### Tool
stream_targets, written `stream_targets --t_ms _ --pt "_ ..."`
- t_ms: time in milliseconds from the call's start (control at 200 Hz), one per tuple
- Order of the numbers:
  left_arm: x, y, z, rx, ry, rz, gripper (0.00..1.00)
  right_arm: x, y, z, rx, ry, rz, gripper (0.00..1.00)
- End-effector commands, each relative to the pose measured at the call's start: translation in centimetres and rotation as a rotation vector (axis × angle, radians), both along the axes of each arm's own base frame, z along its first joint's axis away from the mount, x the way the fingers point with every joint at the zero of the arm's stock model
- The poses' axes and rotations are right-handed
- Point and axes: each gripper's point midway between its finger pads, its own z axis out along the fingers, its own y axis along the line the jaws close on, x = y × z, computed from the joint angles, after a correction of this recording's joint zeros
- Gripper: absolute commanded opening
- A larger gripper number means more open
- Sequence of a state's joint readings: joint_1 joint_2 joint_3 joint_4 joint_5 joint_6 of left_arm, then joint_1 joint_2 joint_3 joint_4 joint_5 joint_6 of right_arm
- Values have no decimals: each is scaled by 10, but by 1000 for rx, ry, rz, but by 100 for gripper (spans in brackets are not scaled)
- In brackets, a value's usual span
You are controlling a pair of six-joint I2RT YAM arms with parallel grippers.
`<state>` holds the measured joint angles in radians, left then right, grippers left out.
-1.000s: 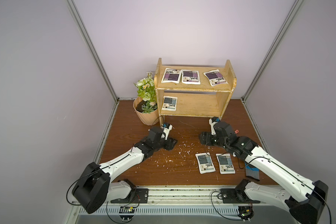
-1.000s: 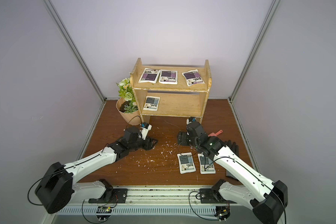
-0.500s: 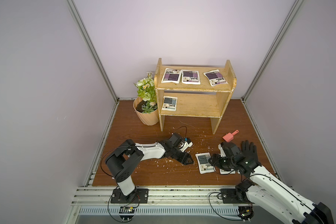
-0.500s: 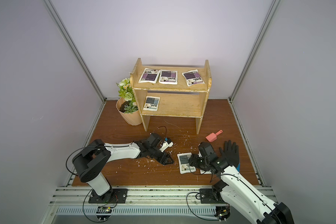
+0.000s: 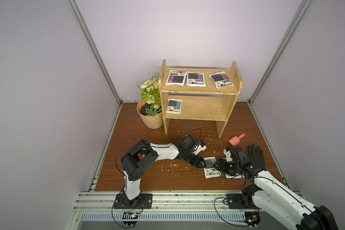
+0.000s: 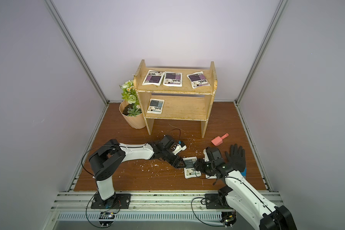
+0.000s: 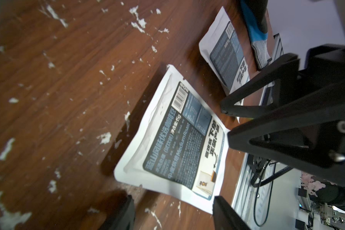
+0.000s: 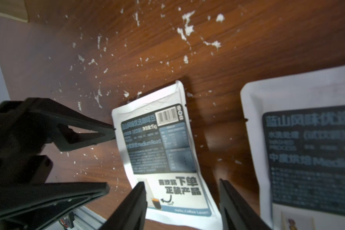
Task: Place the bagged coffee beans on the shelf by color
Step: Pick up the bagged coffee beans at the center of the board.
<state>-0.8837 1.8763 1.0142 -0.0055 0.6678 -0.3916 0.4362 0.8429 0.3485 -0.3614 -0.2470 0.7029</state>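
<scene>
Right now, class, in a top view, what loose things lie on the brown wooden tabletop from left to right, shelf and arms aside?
Ribbed peach flowerpot → flat white pouch with grey-blue blocks → small pink plastic scoop → black glove. A second grey-blue pouch, mostly covered, is left out.

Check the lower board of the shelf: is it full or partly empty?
Partly empty. On the lower board of the shelf lies only one grey-blue pouch, at the end beside the flowerpot; the rest is bare wood.

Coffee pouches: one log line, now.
top board: three purple | lower board: one grey-blue | table: two grey-blue | left gripper open | right gripper open
</scene>
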Motion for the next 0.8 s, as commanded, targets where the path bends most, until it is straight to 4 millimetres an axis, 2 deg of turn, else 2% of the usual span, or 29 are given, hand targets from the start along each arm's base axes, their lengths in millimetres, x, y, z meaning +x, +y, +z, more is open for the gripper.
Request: stream_targets --t_ms 0,140,410,550,640,746,796 --pt "-5 5 -19 72 24 -9 65 -3 3 -8 20 9 32 62" --pt "-5 3 -20 72 25 -24 63 -6 12 -14 85 17 47 60" --pt "-4 0 -23 82 26 -47 54 6 46 27 273 -124 168 50" --pt "-4 0 -22 79 15 -58 48 10 51 35 298 -148 182 42" --pt "-4 1 -22 82 6 -64 38 13 53 37 308 -157 186 37" --pt "1 4 -20 86 -9 -53 18 17 55 37 302 -160 190 31" --pt "5 7 -19 86 -18 -38 13 19 55 38 296 -159 194 27"
